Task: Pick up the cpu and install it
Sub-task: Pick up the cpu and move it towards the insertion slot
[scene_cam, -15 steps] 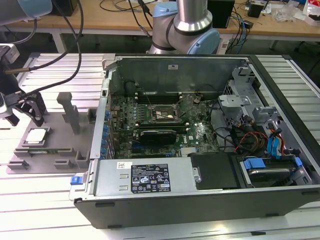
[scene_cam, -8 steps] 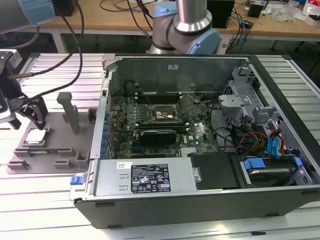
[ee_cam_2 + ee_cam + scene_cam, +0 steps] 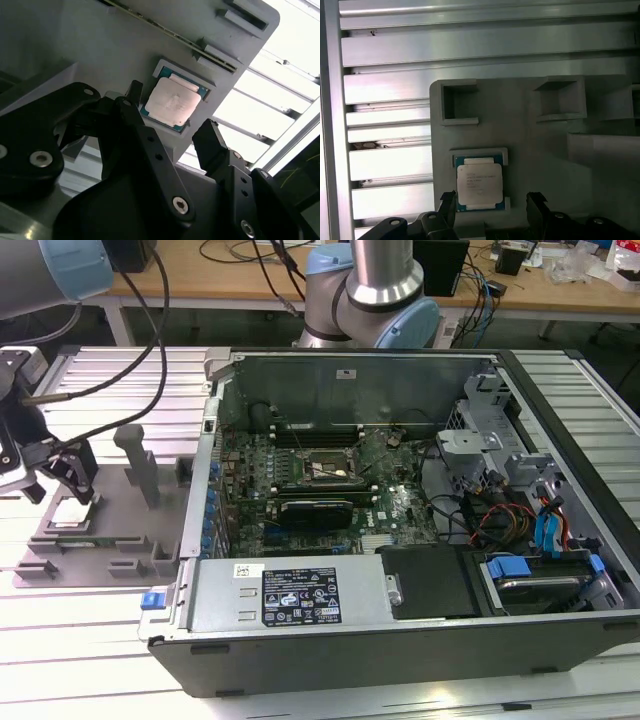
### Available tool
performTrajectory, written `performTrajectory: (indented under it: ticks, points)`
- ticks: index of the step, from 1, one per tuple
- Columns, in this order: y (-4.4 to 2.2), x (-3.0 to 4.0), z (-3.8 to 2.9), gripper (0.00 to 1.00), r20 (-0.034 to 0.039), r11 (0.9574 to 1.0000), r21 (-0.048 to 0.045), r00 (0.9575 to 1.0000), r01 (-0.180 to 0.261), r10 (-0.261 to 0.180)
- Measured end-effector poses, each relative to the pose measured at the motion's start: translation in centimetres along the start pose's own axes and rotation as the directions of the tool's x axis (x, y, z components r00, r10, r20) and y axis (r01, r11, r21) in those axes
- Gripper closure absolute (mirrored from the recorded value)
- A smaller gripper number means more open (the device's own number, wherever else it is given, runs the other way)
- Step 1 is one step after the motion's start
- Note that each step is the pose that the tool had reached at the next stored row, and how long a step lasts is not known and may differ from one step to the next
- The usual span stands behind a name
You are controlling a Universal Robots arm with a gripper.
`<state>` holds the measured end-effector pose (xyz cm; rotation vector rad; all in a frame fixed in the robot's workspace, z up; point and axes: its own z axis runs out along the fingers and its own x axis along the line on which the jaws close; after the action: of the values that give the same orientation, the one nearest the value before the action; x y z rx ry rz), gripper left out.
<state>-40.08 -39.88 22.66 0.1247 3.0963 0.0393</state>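
The cpu (image 3: pixel 70 516), a small square chip with a silver top plate, lies flat in a recess of the grey fixture tray (image 3: pixel 115 540) at the exterior view's left. My gripper (image 3: pixel 72 478) hangs just above it, open. In both wrist views the cpu (image 3: pixel 479 184) (image 3: pixel 172 102) lies between the two black fingertips (image 3: pixel 535 200) (image 3: pixel 134 92), closer to one of them, and nothing is gripped. The gripper (image 3: pixel 492 198) (image 3: pixel 171 107) is centred a little off the chip. The black socket frame (image 3: pixel 325 470) sits on the motherboard inside the open computer case.
The open computer case (image 3: pixel 400 640) fills the exterior view's middle and right, with cables, a drive cage and a power supply inside. Upright grey posts (image 3: pixel 140 455) rise from the fixture tray beside the gripper. A ribbed metal table (image 3: pixel 390 165) lies under everything.
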Motion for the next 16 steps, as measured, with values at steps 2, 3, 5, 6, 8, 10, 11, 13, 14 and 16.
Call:
performTrajectory:
  ticks: [2,3,5,6,8,10,11,13,14,16]
  points:
    - [-0.01,0.01,0.3,0.32,0.0,1.0,0.0004,1.0,0.0,0.0]
    - [-0.01,0.02,0.38,0.32,0.0,1.0,0.001,1.0,0.0,0.0]
    - [-0.03,0.04,0.95,0.32,-0.0001,1.0,0.0054,1.0,0.001,-0.001]
    - [-0.03,0.05,1.1,0.32,-0.0005,1.0,0.007,1.0,0.001,-0.001]
    - [-0.03,0.06,1.37,0.32,-0.0047,0.9999,0.0164,1.0,0.002,-0.001]
    - [-0.04,0.07,1.66,0.32,-0.0055,0.9998,0.0172,1.0,0.002,-0.002]
    - [-0.04,0.07,1.78,0.32,-0.0056,0.9998,0.0173,1.0,0.002,-0.002]
    - [-0.05,0.08,1.88,0.32,-0.0058,0.9998,0.0175,1.0,0.003,-0.003]
    - [-0.05,0.09,1.89,0.32,-0.0059,0.9998,0.0175,1.0,0.003,-0.003]
    - [-0.05,0.09,2.09,0.32,-0.0056,0.9998,0.0173,1.0,0.003,-0.003]
